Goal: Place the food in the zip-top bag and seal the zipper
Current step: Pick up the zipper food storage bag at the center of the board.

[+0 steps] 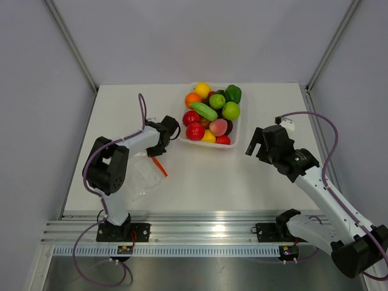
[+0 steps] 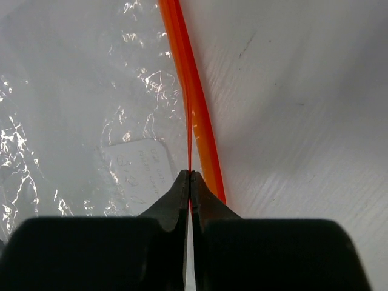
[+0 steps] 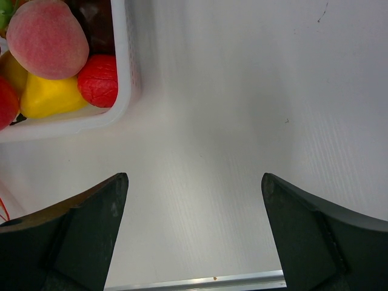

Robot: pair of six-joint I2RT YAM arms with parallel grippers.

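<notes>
Zipper (image 2: 199, 121) runs glossy orange along crinkly clear bag (image 2: 73, 91); left claw (image 2: 190, 174) pinches it.

We see a white rectangular tray (image 3: 127, 66) standing toward the far middle of the white table (image 1: 206, 188), an aluminium rail (image 1: 200, 233) running along the table's near edge (a toothed strip lines its front), and plain grey walls (image 1: 200, 36) on three sides.

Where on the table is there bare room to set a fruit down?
Free: the table in front of the white tray, between the zipper and the right gripper; also the far left corner. Crowded: the tray heaped with food, and the zip-top bag the left gripper pinches.
</notes>
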